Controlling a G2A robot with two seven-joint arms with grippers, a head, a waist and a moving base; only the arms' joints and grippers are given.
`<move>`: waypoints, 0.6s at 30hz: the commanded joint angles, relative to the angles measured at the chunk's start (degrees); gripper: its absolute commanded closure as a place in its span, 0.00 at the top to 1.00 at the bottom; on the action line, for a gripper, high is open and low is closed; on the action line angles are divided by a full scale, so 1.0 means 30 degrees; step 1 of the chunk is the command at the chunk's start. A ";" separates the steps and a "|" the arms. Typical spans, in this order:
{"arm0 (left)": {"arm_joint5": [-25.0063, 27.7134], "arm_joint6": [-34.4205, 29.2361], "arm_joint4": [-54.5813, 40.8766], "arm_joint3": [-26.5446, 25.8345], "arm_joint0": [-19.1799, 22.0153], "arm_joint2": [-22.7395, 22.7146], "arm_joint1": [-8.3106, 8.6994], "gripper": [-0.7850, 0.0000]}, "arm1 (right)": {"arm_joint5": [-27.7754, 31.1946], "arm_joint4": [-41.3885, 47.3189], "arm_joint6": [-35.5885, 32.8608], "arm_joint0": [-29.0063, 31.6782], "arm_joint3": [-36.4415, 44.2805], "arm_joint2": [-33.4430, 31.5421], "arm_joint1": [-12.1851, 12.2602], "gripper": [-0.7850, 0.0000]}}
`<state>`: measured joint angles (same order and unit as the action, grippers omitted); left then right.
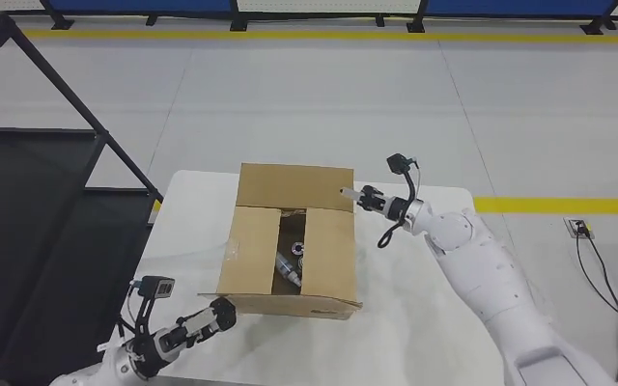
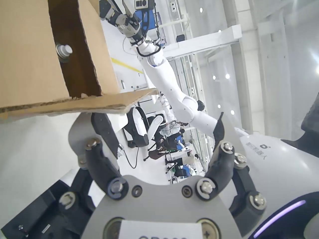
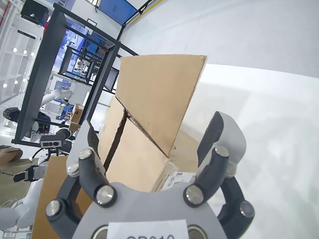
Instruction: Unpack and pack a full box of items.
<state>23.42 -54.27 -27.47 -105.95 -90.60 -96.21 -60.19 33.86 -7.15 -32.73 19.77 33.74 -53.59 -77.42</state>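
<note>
Down by the desk's (image 1: 406,318) near left corner, the left gripper (image 2: 159,118) hangs with its fingers apart and nothing held, just beside the near flap (image 1: 280,307) that juts out from the box (image 1: 330,280). The box itself stands mid-desk, its two side flaps (image 1: 253,251) lying almost flat with a dark gap between them, and bottles (image 1: 289,265) are showing through. On the right, at the box's far right corner beside the raised far flap (image 1: 294,183), the right gripper (image 3: 152,119) is spread wide and empty too. It looks like flap work comes first. Best to hook each side flap by its free edge along the gap and swing it outward one at a time, so the box doesn't skid.
</note>
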 commanded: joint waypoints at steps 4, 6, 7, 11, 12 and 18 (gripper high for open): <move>-0.0406 0.1468 0.1060 -0.0111 0.0555 0.0739 -0.0073 1.00 | 0.0524 0.0620 -0.0172 -0.0981 -0.1825 0.0782 -0.0822 1.00; -0.0508 0.1783 0.1367 -0.0087 0.0731 0.0888 -0.0084 1.00 | 0.1113 0.1143 -0.0436 -0.1256 -0.2428 0.0859 -0.1066 1.00; -0.0526 0.1996 0.1595 -0.0067 0.0799 0.0942 -0.0090 1.00 | 0.1555 0.1492 -0.0618 -0.1371 -0.2743 0.0821 -0.1152 1.00; -0.0740 0.2794 0.2216 0.0034 0.1037 0.1286 -0.0130 1.00 | 0.2897 0.2426 -0.1445 -0.1964 -0.3932 0.0573 -0.1301 1.00; -0.0841 0.2941 0.2307 0.0067 0.1097 0.1393 -0.0140 1.00 | 0.3251 0.2629 -0.1704 -0.2076 -0.4143 0.0496 -0.1306 1.00; -0.1363 0.4451 0.3012 0.0192 0.1478 0.1919 -0.0233 1.00 | 0.5727 0.4077 -0.4192 -0.2384 -0.4552 -0.0075 -0.1125 1.00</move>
<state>19.63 -41.76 -18.82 -105.45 -86.36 -90.80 -60.84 49.57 4.07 -43.18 12.66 19.91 -53.50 -80.93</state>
